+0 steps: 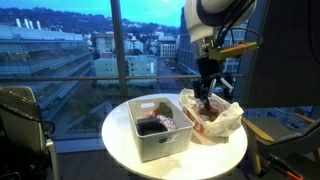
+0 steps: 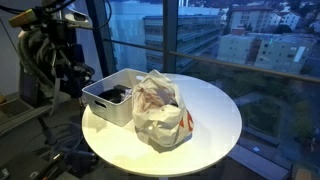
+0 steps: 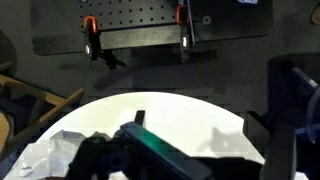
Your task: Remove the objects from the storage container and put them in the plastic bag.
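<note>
The white storage container (image 1: 160,140) stands on the round white table (image 1: 125,135), seen in both exterior views. A dark item (image 1: 150,127) and a reddish-brown item (image 1: 162,107) lie inside the container (image 2: 105,105). Just beside it sits the crinkly white plastic bag (image 1: 225,122) with red print (image 2: 160,112), its mouth spread open. My gripper (image 1: 205,96) hangs high near the table's edge, fingers pointing down. In the wrist view the gripper (image 3: 215,140) is open, nothing between its dark fingers (image 3: 290,120), above bare table with a bit of bag (image 3: 50,155) at the lower left.
The table stands close to a big window (image 1: 110,40). A chair (image 1: 20,115) is beside it, and wooden furniture (image 1: 285,140) on the other side. The robot's arm and cables (image 2: 45,55) rise behind the container. A black perforated board with orange clamps (image 3: 135,25) lies beyond the table.
</note>
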You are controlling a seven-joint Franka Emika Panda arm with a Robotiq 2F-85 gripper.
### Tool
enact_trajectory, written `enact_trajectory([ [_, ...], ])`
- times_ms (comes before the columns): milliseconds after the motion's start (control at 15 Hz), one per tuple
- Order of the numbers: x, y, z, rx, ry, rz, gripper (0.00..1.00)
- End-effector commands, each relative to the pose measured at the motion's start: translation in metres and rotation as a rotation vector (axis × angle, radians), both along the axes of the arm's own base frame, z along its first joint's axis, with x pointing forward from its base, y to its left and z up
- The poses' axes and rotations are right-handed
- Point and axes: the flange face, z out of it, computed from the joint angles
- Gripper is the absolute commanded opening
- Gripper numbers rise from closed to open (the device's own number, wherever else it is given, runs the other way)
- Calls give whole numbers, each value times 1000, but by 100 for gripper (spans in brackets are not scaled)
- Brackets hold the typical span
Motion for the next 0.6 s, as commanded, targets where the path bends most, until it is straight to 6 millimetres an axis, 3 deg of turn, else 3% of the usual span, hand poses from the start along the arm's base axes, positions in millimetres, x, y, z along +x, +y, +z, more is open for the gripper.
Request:
enact_trajectory([
  [0,1,0,1,1,-2,0,100],
  [333,2,1,4,3,-7,1,100],
  [533,32,8,-16,31,-73,-40,100],
])
